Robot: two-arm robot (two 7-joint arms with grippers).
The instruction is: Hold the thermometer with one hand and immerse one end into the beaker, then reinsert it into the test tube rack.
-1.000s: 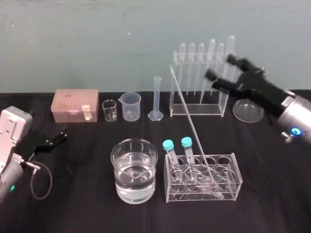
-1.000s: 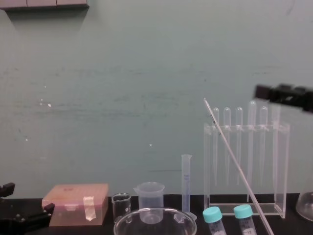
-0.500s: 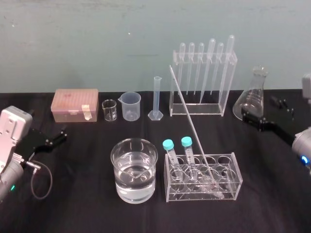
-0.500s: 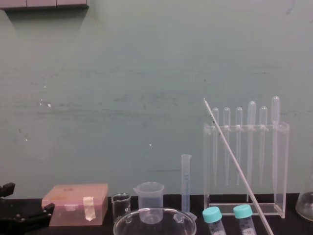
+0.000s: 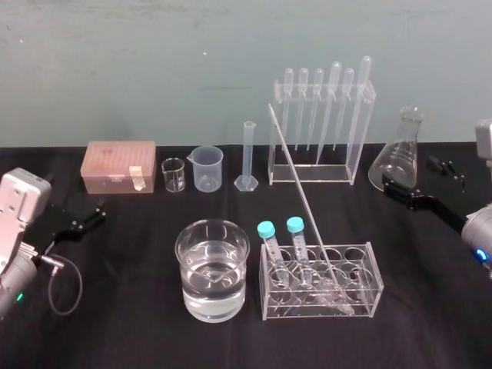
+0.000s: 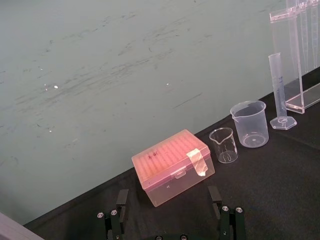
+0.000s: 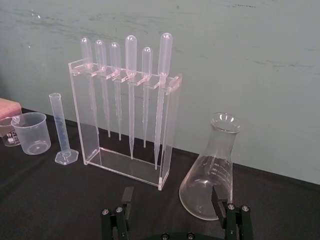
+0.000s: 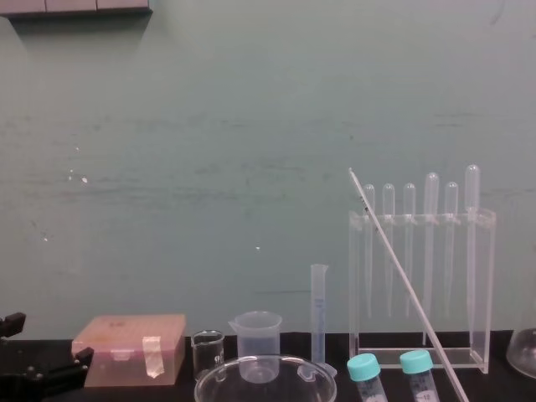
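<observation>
From the low rack [image 5: 367, 298] rises the thermometer [image 5: 299, 184], slanted, thin, clear.

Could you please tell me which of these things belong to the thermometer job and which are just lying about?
Job: thermometer, beaker, low tube rack it leans in; left gripper and right gripper, open, parked at either side.
Lying about: pipette stand, flask, cylinder, plastic beaker, tiny beaker, pink box, capped tubes.

Glossy glass beaker [image 5: 213, 269]; clear acrylic test tube rack [image 5: 355, 146]; matt black cloth [image 5: 131, 254].
</observation>
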